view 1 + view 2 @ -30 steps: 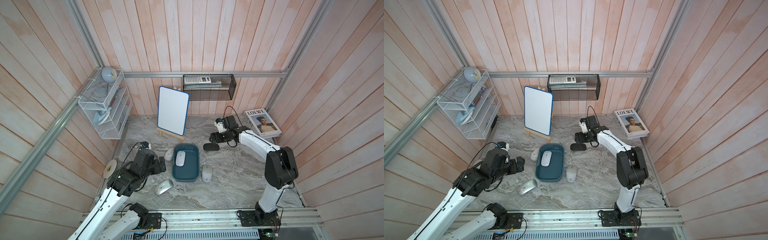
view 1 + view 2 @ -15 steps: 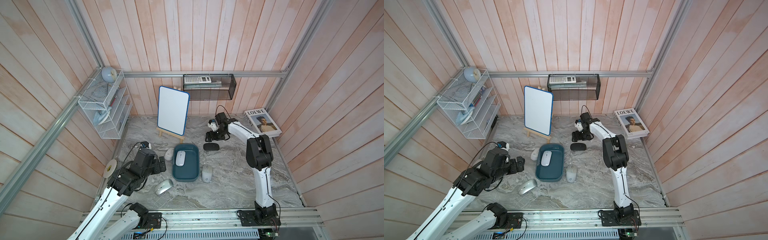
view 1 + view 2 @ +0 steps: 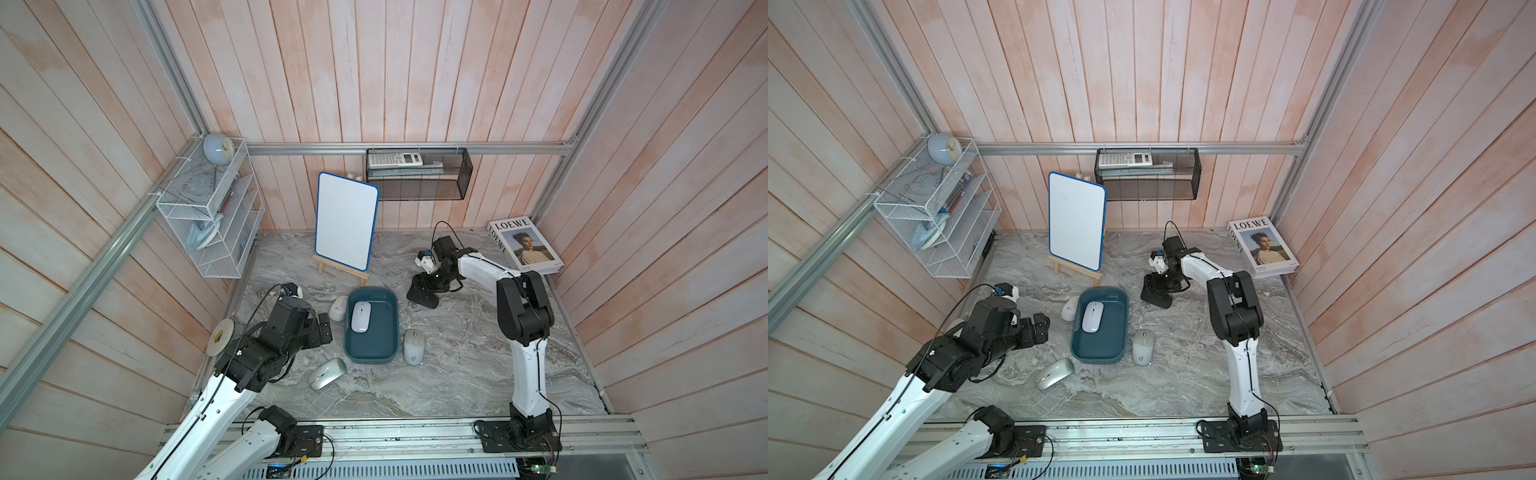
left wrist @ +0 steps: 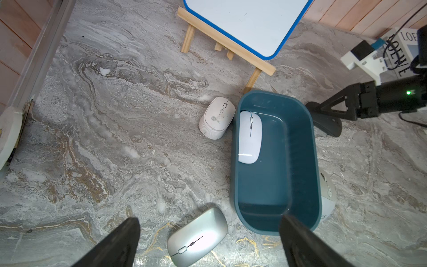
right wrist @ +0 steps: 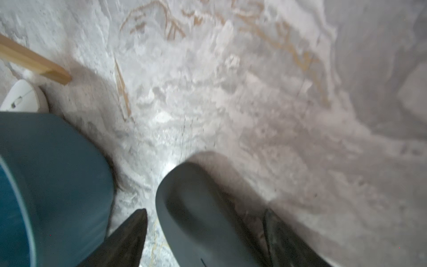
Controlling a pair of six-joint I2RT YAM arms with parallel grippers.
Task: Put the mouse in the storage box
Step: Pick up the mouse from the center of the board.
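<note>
Black and low-backed, the mouse lies flat on the bench just beside the storage box. It sits off the box's far corner on the right arm's side, with a strip of bare bench between the two. Its long axis runs slantwise away from the box's wall. In the wrist view it points straight out between the right arm's fingers, so they would close across its narrow width. Those fingers stand apart, one on each flank. A sliver of bench shows between one of them and the mouse, so I judge nothing is clamped yet. From there the box is only a short carry sideways. On the box's opposite side the left arm's fingers are spread wide and empty, well apart from this mouse. A white mouse already sits inside the box.
</note>
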